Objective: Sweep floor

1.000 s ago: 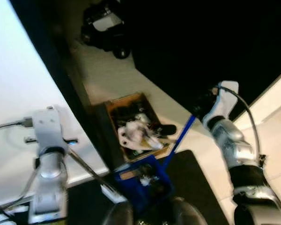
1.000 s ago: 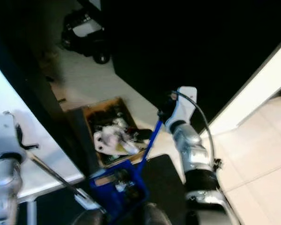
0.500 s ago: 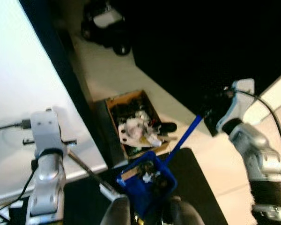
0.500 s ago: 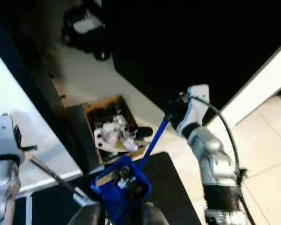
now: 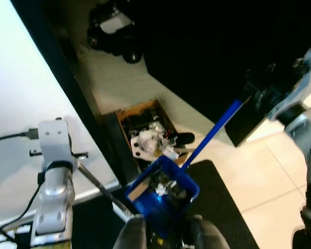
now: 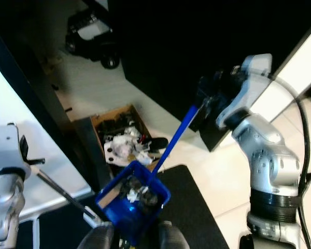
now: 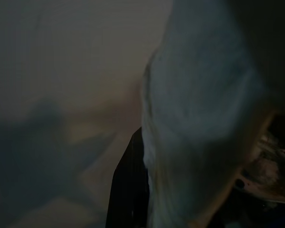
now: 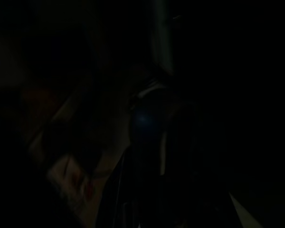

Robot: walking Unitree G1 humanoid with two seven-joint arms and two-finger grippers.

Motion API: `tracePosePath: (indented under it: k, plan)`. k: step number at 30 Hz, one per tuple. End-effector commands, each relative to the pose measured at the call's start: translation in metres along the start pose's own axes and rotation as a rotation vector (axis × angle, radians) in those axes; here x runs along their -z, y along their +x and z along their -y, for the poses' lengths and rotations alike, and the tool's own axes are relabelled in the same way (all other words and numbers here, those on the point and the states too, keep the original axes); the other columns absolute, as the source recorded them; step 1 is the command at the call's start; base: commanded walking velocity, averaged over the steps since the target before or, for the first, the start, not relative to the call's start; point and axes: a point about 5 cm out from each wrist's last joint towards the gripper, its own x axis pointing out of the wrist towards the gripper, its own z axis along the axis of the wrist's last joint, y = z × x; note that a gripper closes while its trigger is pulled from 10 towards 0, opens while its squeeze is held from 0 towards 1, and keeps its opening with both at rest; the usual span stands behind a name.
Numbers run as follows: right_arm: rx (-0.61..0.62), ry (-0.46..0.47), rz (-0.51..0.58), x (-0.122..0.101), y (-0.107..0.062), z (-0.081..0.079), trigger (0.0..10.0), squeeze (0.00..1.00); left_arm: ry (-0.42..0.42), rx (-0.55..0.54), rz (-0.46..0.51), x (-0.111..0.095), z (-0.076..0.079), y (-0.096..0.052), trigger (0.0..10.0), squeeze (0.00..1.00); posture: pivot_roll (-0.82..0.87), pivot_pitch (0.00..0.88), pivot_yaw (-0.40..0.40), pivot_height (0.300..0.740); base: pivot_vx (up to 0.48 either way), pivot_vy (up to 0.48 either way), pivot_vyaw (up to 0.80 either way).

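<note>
Raised higher: right pincer [image 6: 210, 98] gripping blue dustpan [image 6: 132, 199] handle; left pincer state cannot tell.

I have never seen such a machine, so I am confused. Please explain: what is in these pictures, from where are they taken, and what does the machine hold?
This is a humanoid robot with two silver arms. The two bright pictures come from cameras in its head, looking down at the floor. The two dark ones come from cameras on its wrists; little can be made out there.

The right gripper holds the top of a long blue handle. At its lower end is a blue dustpan with swept-up rubbish inside. The left gripper holds a thin metal rod, probably a broom.

On the floor behind the dustpan stands a cardboard box full of rubbish. Farther away is a black toy car. A black mat lies under the dustpan.
</note>
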Motion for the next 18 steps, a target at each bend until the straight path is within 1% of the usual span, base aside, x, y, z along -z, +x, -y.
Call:
tracePosePath:
  k: [1,2,4,5,7,8,9,10,11,12,13,15,16,18]
  plan:
    - [0.037,0.06,0.019,-0.001,0.003,0.004,10.0,0.0,0.017,0.004,-0.013,0.002,-0.001,0.0,10.0,0.0,0.13,0.115,-0.01,0.74,0.0,0.0,0.0]
    - [0.037,0.06,0.019,-0.001,0.003,0.004,10.0,0.0,0.017,0.004,-0.013,0.002,-0.001,0.0,10.0,0.0,0.13,0.115,-0.01,0.74,0.0,0.0,0.0]
    - [0.069,0.055,0.026,-0.002,0.012,0.006,10.0,0.0,0.017,0.002,-0.013,0.002,-0.001,-0.001,10.0,0.0,0.14,0.114,-0.008,0.74,0.0,0.0,0.0]
    - [0.105,0.053,0.032,-0.002,0.022,0.008,10.0,0.0,0.016,0.0,-0.014,0.003,-0.001,-0.001,10.0,0.0,0.14,0.115,-0.009,0.74,0.0,0.0,0.0]
    - [0.15,0.037,0.031,-0.001,0.035,0.009,10.0,0.0,0.014,-0.001,-0.015,0.003,-0.002,0.0,10.0,0.0,0.14,0.115,-0.008,0.74,0.0,0.0,0.0]
    - [0.175,0.036,0.028,0.001,0.045,0.008,10.0,0.0,0.013,-0.001,-0.014,0.003,-0.001,0.0,10.0,0.0,0.14,0.116,-0.011,0.74,0.0,0.0,0.0]
    - [0.175,0.036,0.028,0.001,0.045,0.008,10.0,0.0,0.013,-0.001,-0.014,0.003,-0.001,0.0,10.0,0.0,0.14,0.116,-0.011,0.74,0.0,0.0,0.0]
    - [0.188,0.037,0.025,0.003,0.051,0.007,10.0,0.0,0.012,0.0,-0.014,0.002,-0.001,0.0,10.0,0.0,0.14,0.116,-0.011,0.74,0.0,0.0,0.0]
    - [0.219,-0.003,0.014,0.006,0.059,0.005,10.0,0.0,0.009,0.0,-0.012,0.002,0.0,0.0,10.0,0.0,0.15,0.116,-0.016,0.74,0.0,0.0,0.0]
    - [0.251,-0.066,-0.001,0.01,0.071,0.0,10.0,0.0,0.005,-0.002,-0.01,0.002,0.001,-0.001,10.0,0.0,0.17,0.118,-0.023,0.74,0.0,0.0,0.0]
    - [0.251,-0.066,-0.001,0.01,0.071,0.0,10.0,0.0,0.005,-0.002,-0.01,0.002,0.001,-0.001,10.0,0.0,0.17,0.118,-0.023,0.74,0.0,0.0,0.0]
    - [0.254,-0.129,-0.014,0.011,0.082,-0.005,10.0,0.0,0.002,-0.007,-0.008,0.001,0.002,-0.002,10.0,0.0,0.18,0.12,-0.034,0.74,0.0,0.0,0.0]
    - [0.254,-0.129,-0.014,0.011,0.082,-0.005,10.0,0.0,0.002,-0.007,-0.008,0.001,0.002,-0.002,10.0,0.0,0.18,0.12,-0.034,0.74,0.0,0.0,0.0]
    - [0.248,-0.159,-0.02,0.01,0.089,-0.008,10.0,0.0,-0.001,-0.016,-0.009,0.002,0.0,-0.005,10.0,0.0,0.19,0.123,-0.041,0.74,0.0,0.0,0.0]
